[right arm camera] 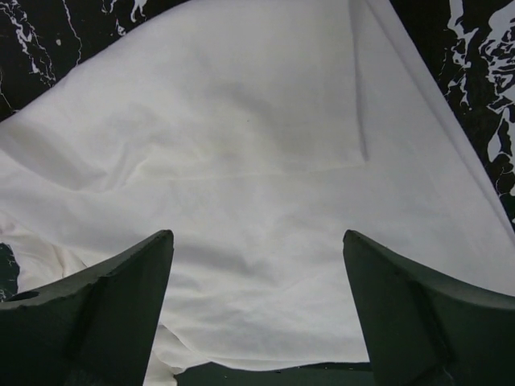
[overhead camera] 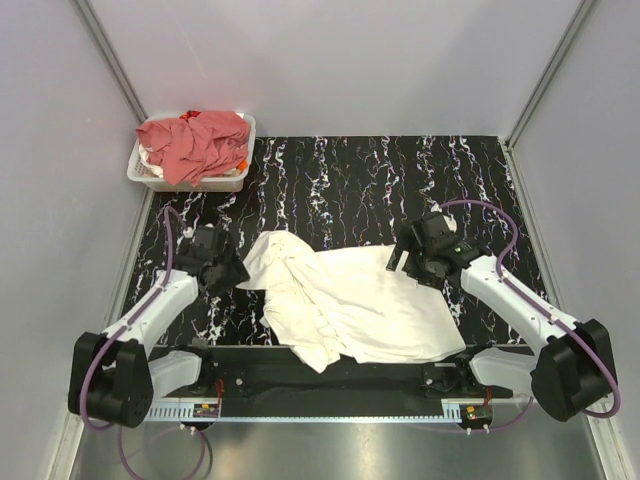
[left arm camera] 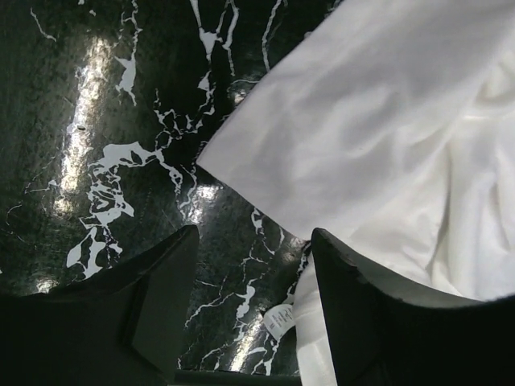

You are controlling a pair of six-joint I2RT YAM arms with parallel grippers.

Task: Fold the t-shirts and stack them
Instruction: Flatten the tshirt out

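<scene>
The white shirt lies rumpled on the tabletop. My left hand hovers at the shirt's left corner, fingers spread and gripping nothing; one finger may be touching the cloth. My right hand hangs over the shirt's far right edge, spread wide. Beyond the shirt to the left, red shirts fill the basket.

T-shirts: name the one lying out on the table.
The plain white cloth t-shirt, rumpled on the black marbled table; the salmon-red shirts are heaped in the white plastic basket.
</scene>
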